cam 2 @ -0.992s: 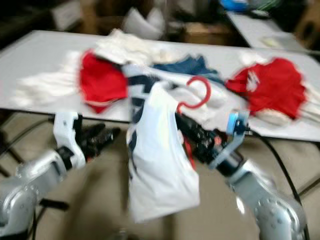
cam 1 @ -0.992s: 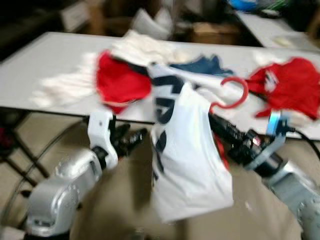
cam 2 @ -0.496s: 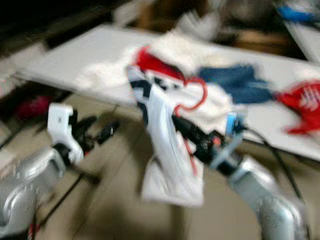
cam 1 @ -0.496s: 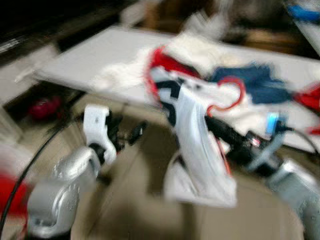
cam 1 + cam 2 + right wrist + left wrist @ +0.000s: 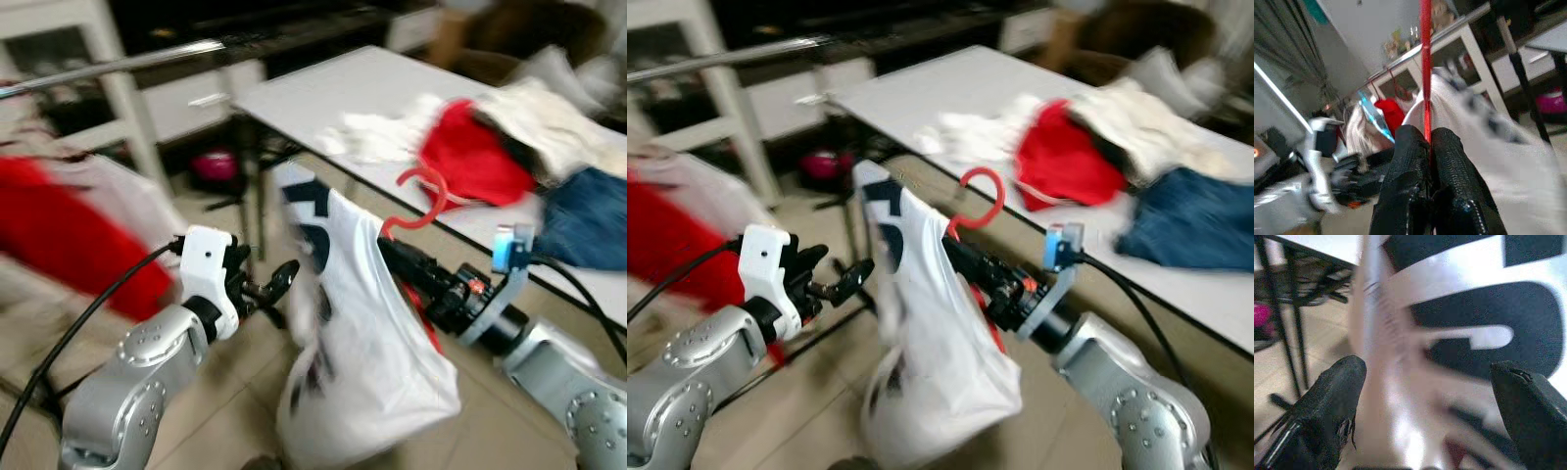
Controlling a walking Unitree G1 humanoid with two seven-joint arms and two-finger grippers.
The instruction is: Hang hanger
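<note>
My right end effector [image 5: 1428, 142] has its two black fingers pressed together on the thin red plastic hanger [image 5: 423, 200], pinching its stem; the right wrist view makes that clamp plain, while the head views leave it half buried in cloth. A white shirt with dark blue lettering [image 5: 362, 343] hangs from the hanger, sagging below the right arm, in front of the desk's edge and above the beige floor [image 5: 235, 392].

My left end effector [image 5: 277, 281] sits just beside the shirt, fingers spread. Its wrist view shows both black fingertips [image 5: 1337, 387] wide apart with the lettered cloth between them; whether they touch the fabric I can't tell through the blur.

Beyond, the white desk [image 5: 921, 93] carries a heap of red, cream and blue garments [image 5: 1097, 147]. To my left, a metal clothes rail [image 5: 118, 67] runs above red and white clothes [image 5: 69, 235] hanging there.
</note>
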